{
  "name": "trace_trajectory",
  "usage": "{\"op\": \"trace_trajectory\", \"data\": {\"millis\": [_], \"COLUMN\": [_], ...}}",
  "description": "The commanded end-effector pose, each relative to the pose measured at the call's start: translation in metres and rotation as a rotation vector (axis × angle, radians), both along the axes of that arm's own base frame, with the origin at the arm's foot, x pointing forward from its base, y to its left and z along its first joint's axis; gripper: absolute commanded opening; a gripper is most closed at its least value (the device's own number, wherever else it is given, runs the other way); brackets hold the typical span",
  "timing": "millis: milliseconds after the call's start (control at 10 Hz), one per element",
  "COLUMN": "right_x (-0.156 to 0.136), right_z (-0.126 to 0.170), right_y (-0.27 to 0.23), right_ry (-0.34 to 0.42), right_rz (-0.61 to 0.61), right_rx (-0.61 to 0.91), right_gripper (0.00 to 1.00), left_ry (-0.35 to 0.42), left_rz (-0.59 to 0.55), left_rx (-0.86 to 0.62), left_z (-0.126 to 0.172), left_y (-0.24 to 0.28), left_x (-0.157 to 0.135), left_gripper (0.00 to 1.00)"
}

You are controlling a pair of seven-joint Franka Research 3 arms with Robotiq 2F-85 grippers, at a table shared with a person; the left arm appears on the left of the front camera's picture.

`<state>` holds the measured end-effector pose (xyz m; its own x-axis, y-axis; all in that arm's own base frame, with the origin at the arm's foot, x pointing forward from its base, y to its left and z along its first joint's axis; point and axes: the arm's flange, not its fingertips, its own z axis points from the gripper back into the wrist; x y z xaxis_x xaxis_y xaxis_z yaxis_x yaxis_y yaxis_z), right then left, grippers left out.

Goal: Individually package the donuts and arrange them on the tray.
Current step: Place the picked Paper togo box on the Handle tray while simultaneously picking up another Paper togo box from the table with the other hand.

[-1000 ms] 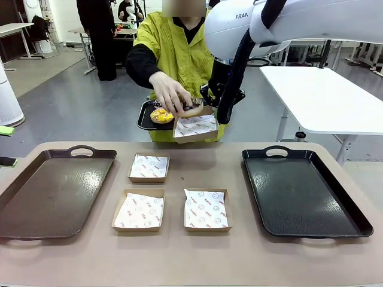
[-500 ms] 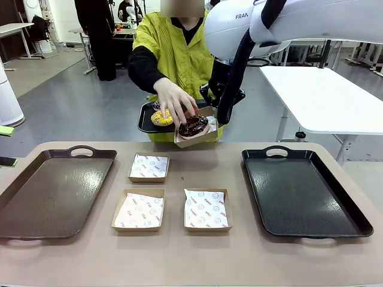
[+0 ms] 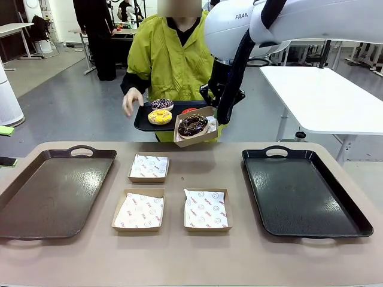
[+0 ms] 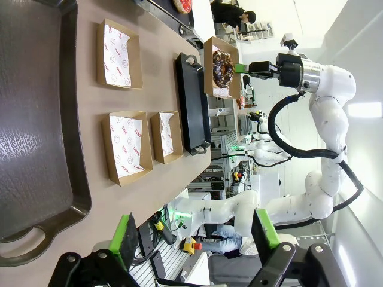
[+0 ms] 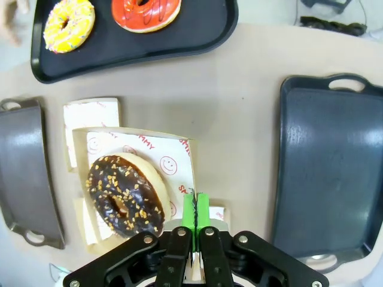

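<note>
Right gripper with its green pads pressed shut on one wall of a paper-lined box, holding it aloft over the table, just in front of the black tray that the person carries. The chocolate donut lies in the box, to one side of the pinch, and the box tilts toward the table. The yellow donut, sprinkled donut and red donut lie unboxed on the person's tray, and three empty boxes wait on the table. The left gripper hangs with its jaws spread wide, holding nothing. Likely hazards: a single-edge grip on thin cardboard may let the box sag or pivot under the off-centre load; a brisk swing toward the right-hand tray could slide the donut over the low wall; and the box may clip the person's tray as it leaves.
</note>
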<state>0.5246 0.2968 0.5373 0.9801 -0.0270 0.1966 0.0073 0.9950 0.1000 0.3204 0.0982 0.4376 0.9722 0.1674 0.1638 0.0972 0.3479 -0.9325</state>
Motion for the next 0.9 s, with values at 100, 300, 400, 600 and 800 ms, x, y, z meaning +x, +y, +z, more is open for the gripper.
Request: {"op": "trace_trajectory", "data": {"millis": [100,300,400,600,800], "right_x": [-0.040,-0.071,-0.078,-0.078,-0.069], "right_z": [0.019,0.031,0.032,0.019,0.001], "right_y": [-0.070,-0.134,-0.161,-0.212,-0.244], "right_ry": [0.048,0.059,0.064,0.081,0.073], "right_rz": [0.037,0.030,0.025,-0.028,-0.068], "right_rx": [0.024,0.050,0.061,0.047,0.038], "right_gripper": [0.01,0.01,0.01,0.01,0.01], "left_ry": [0.078,0.155,0.194,0.275,0.344], "left_rz": [0.001,-0.025,-0.054,-0.094,-0.116], "left_rx": [0.145,0.318,0.411,0.594,0.748], "left_z": [0.018,0.043,0.055,0.065,0.063], "left_y": [-0.009,-0.031,-0.049,-0.096,-0.140], "left_x": [0.005,0.019,0.031,0.054,0.077], "left_gripper": [1.00,1.00,1.00,1.00,1.00]}}
